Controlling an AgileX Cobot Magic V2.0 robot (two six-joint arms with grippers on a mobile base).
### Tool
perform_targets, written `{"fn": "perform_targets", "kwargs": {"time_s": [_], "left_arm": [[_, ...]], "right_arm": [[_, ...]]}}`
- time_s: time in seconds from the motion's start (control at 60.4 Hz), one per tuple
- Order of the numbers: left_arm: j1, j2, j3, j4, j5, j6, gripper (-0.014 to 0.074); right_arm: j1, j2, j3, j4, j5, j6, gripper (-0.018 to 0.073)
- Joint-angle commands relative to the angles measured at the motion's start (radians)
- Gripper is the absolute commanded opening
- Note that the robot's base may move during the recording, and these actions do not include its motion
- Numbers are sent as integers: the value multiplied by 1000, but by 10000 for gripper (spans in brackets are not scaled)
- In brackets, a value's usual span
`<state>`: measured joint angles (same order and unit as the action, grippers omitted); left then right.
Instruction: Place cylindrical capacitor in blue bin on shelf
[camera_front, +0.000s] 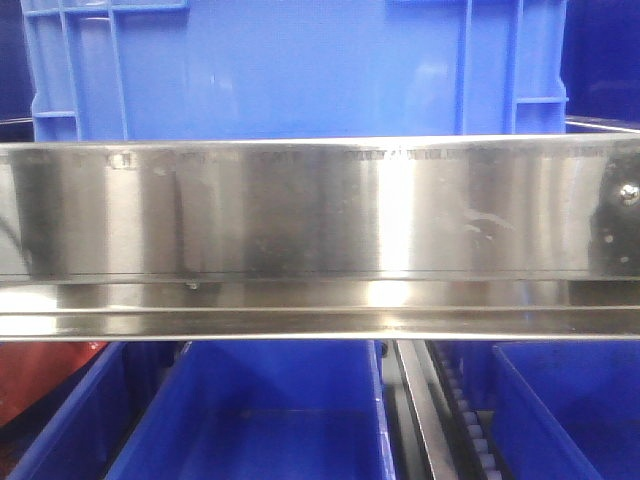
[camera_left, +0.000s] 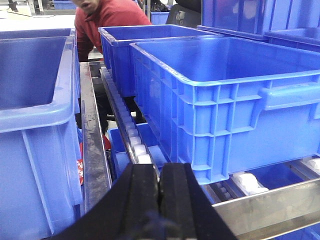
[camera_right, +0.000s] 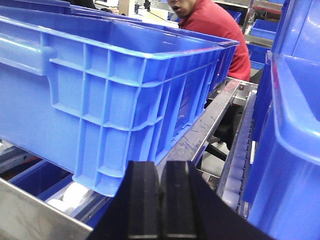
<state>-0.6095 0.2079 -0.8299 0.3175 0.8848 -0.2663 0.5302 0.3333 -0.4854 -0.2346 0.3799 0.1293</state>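
The cylindrical capacitor is out of view in all frames. A blue bin (camera_front: 300, 70) stands on the shelf, above its shiny steel front rail (camera_front: 320, 215). In the left wrist view my left gripper (camera_left: 160, 167) is shut, pads pressed together with nothing visible between them. It sits just in front of the rail (camera_left: 270, 205), left of the blue bin's (camera_left: 225, 100) near corner. In the right wrist view my right gripper (camera_right: 161, 165) is also shut with nothing visible in it. It sits below and right of the same bin's (camera_right: 100, 90) corner.
White roller tracks (camera_left: 135, 145) (camera_right: 75, 195) run under the bins. More blue bins stand at the left (camera_left: 30, 125) and right (camera_right: 290, 150), and on the tier below (camera_front: 260, 420). A person in red (camera_left: 112, 15) (camera_right: 215, 30) stands behind the shelf.
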Motion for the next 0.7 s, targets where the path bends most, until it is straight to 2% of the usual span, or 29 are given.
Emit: {"fn": "perform_targets", "kwargs": {"time_s": [0.0,0.116,0.182,0.281,0.447,0.579,0.679], "left_arm": [[1,-4,3,6,-17,-9,-111],[6,-4,3,6,-16,-9,-111],[30,-4,16,6,-49,-9,-111],[106,-4,60,-6,-137,12,-111],[276,-35,212,-94,-317,49,-111],[377,-84,369,-177,-488,113,-111],[435,-125,498,-223,-606,117,-111]], "right_arm": [[-3,-7,3,2,-21,2,-123],[-3,-7,3,2,-21,2,-123],[-3,-7,3,2,-21,2,-123],[-3,-7,3,2,-21,2,-123],[-3,-7,3,2,-21,2,-123],[-3,-7,3,2,-21,2,-123],[-3,-7,3,2,-21,2,-123]]}}
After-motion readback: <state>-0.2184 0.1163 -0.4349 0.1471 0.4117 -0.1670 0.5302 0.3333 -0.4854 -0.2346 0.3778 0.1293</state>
